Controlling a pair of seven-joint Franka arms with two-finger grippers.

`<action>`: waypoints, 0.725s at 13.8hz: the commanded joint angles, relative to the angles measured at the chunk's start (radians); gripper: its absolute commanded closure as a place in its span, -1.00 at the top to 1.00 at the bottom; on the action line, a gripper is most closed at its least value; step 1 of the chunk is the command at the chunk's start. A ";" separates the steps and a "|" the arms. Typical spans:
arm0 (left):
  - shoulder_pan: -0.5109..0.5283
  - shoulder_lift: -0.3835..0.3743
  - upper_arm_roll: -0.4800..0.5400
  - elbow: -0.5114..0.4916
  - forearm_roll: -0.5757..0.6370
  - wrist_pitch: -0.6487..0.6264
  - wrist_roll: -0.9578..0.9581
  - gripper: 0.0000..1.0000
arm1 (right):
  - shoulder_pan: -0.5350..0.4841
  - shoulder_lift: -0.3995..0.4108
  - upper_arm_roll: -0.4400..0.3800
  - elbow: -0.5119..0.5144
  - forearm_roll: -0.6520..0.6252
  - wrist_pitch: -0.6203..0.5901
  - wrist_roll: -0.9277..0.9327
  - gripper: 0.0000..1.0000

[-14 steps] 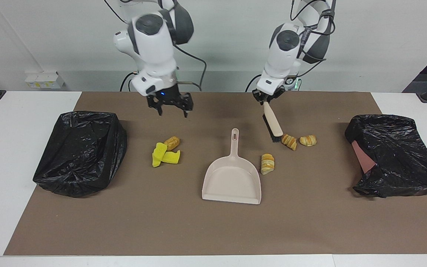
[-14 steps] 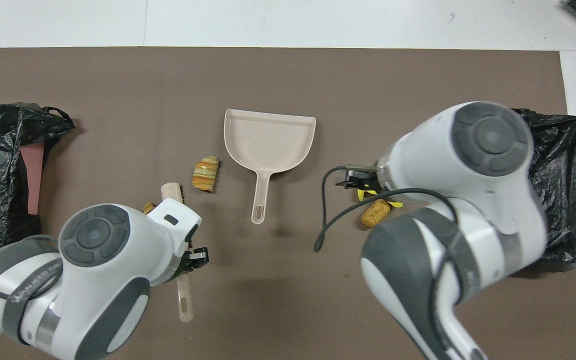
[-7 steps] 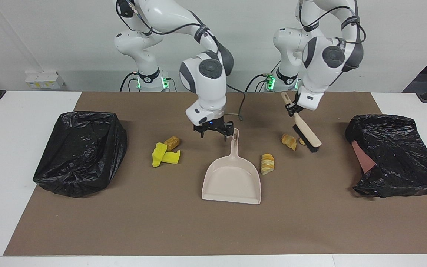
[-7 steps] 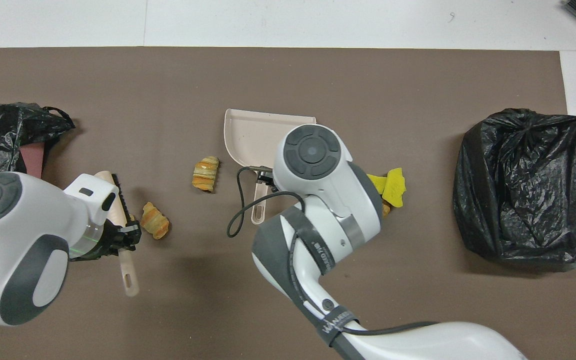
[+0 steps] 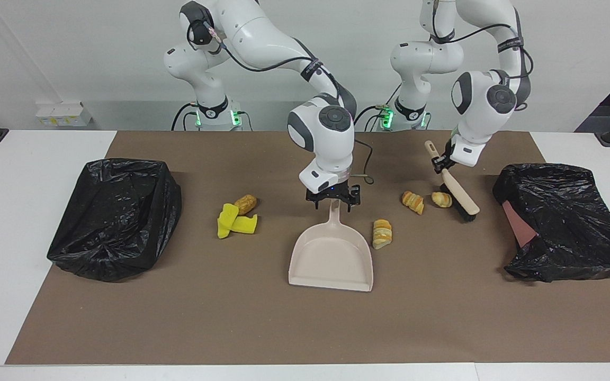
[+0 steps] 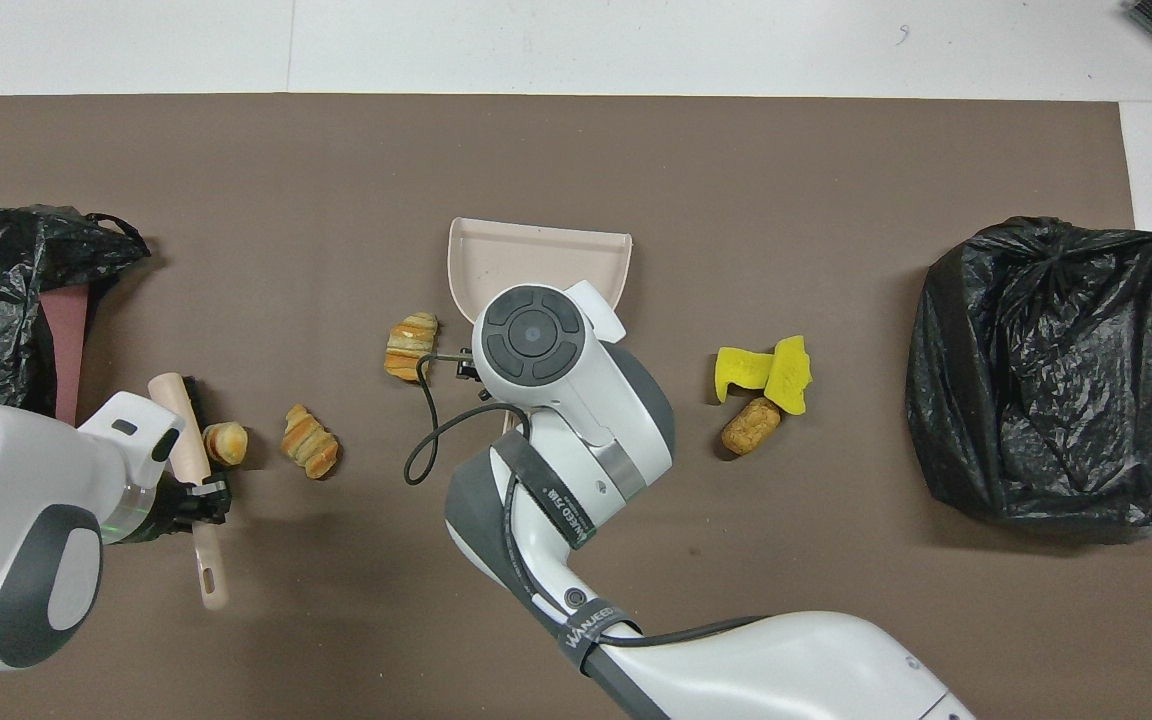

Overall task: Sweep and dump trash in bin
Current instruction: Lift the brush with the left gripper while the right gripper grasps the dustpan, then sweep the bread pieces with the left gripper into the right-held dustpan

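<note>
Counter (image 5: 19, 222) with brown mat (image 5: 305, 328); one black-lined bin (image 5: 117, 217) at the right arm's end and a second black bin (image 5: 564, 222) at the left arm's end. Dustpan (image 5: 331, 256) flat at mid-mat, mouth toward the counter edge away from the robots. Over the last second the right claw (image 5: 332, 203) has swung in from above the sponge pile and come down over the dustpan handle, fingers spread to either side of it and not yet clamped, while the left claw (image 5: 439, 164), clamped on the brush (image 5: 458, 198) handle, has carried the brush across two pastries, so its bristles now touch the mat on their left-bin side. The trash remains on the mat: croissant (image 5: 382, 234) just beside the dustpan, striped pastry (image 5: 413, 202) and small pastry (image 5: 441, 199) by the brush, yellow sponge pieces (image 5: 233, 222) and bread roll (image 5: 245, 202) toward the right arm's end. Judged stage: tools positioned, nothing swept into the dustpan.
</note>
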 commanded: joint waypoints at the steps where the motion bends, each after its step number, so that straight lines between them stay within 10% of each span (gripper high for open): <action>1: -0.028 -0.031 -0.012 -0.037 0.018 0.032 0.002 -1.00 | -0.009 0.006 0.003 0.000 0.021 0.007 -0.048 0.73; 3: -0.100 0.001 -0.012 -0.025 0.007 0.058 0.002 -1.00 | -0.003 0.003 0.012 -0.009 0.029 -0.016 -0.068 -0.88; 10: -0.251 0.165 -0.014 0.142 -0.123 0.151 -0.007 -1.00 | -0.038 -0.047 0.016 -0.026 0.026 -0.038 -0.437 -1.00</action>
